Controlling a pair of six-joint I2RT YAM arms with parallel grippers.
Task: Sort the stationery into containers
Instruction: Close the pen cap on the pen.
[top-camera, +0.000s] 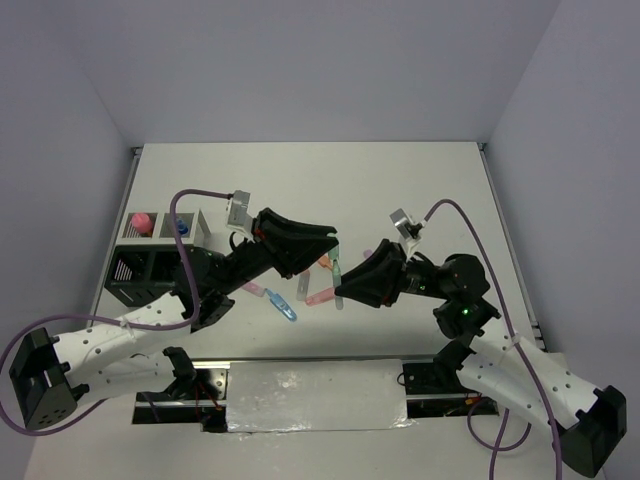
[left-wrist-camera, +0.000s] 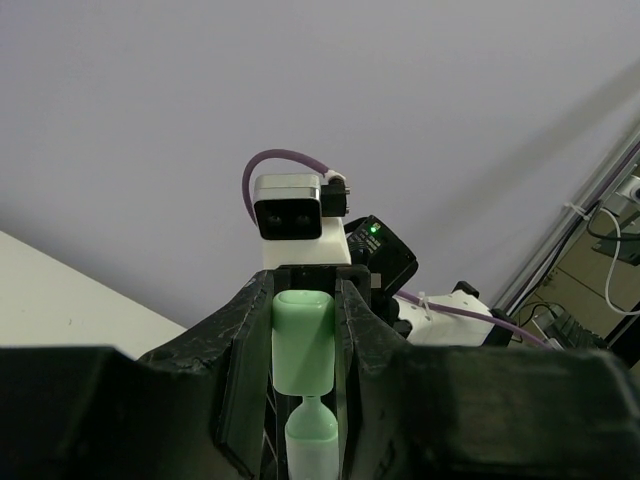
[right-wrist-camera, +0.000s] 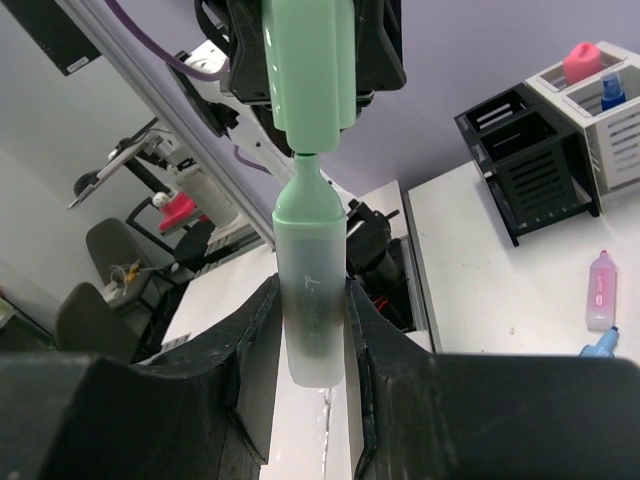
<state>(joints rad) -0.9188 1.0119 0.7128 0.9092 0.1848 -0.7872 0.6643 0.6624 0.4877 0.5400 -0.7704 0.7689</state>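
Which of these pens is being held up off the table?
The mint-green highlighter: the right end effector grips its body, the left end effector its cap. The pink highlighter lies on the table.

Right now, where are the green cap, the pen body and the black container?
green cap (right-wrist-camera: 305, 70), right wrist view, its flat side
pen body (right-wrist-camera: 312, 300), right wrist view, mid barrel
black container (right-wrist-camera: 545, 190), right wrist view, slatted wall

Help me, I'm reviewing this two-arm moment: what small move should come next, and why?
Probably press the two together along their shared axis. The left hand grips the mint-green plastic cap, the right hand grips the matching green highlighter barrel, and its tip sits at the cap's mouth, lined up but not seated.
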